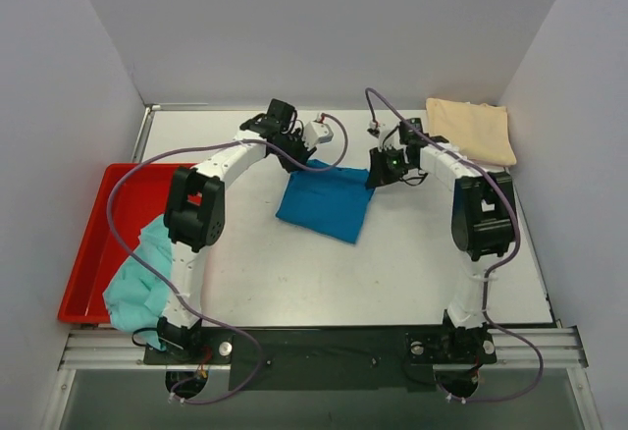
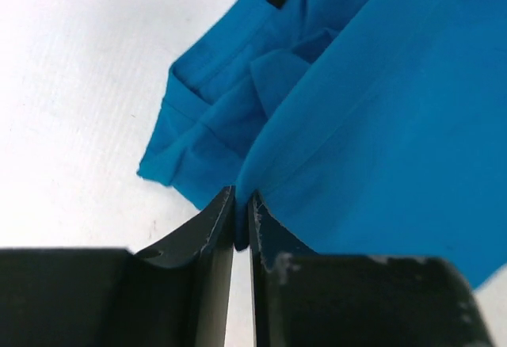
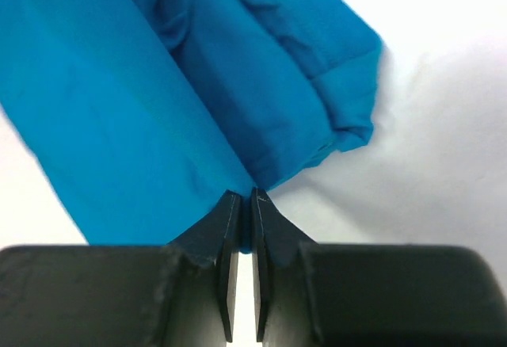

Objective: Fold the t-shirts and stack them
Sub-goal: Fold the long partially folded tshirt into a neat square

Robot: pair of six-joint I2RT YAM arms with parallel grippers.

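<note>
Pinch confirmed both sides: left gripper (image 2: 242,198) and right gripper (image 3: 245,195) each clamp a far corner of blue t-shirt (image 1: 329,206).

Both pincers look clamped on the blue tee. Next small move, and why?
Probably lay the held edge down and open both pincers. The left pincer and right pincer are each shut on the far edge of the blue t-shirt, one near each corner, and the cloth beyond them lies bunched on the table. Letting go there should leave that edge folded over.

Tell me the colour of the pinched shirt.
Deep blue t-shirt, clearest in the left wrist view.
</note>
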